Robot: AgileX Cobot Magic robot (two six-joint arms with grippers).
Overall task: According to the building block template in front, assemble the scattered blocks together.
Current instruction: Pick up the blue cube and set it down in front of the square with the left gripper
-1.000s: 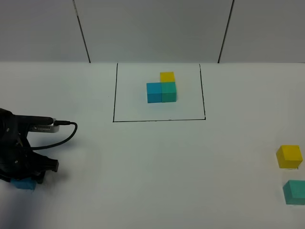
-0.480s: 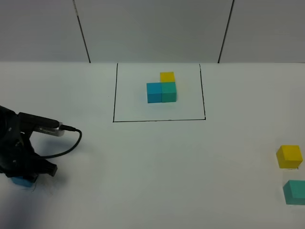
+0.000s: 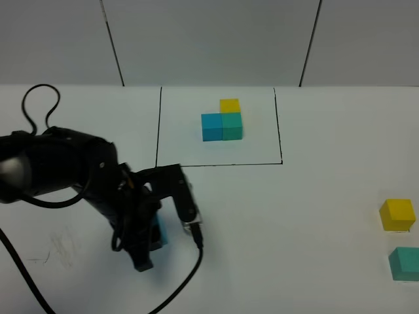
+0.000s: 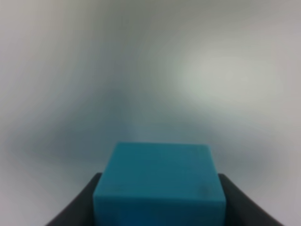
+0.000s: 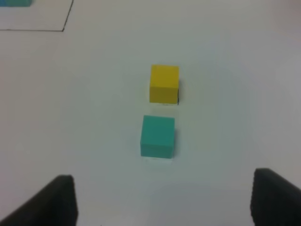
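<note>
- Gripping the blue cube (image 3: 160, 233) between its two dark fingers (image 4: 77, 209), the left gripper (image 3: 154, 238) is closed onto the cube's sides. In the left wrist view the cube fills the whole gap between the fingers.
- Cannot tell whether the blue cube rests on the table (image 3: 294, 209) or is raised off it. The background in the left wrist view is blurred.
- Template (image 3: 222, 119): beyond the left gripper, toward the far edge of the table and somewhat to its right, well apart from it, inside a black frame (image 3: 219, 165). Its blue and green cubes sit side by side, touching, and its yellow one touches the green one from behind.
- Black cable (image 3: 186, 278) loops over the table just beside the left gripper, on its right.
- Right gripper (image 5: 162, 202): spread wide, nothing between the fingers.
- Green cube (image 5: 158, 135) lies ahead of the right gripper, near it. Yellow cube (image 5: 164, 84) lies just beyond the green one with a small gap, not touching. Both are well apart from the left gripper.
</note>
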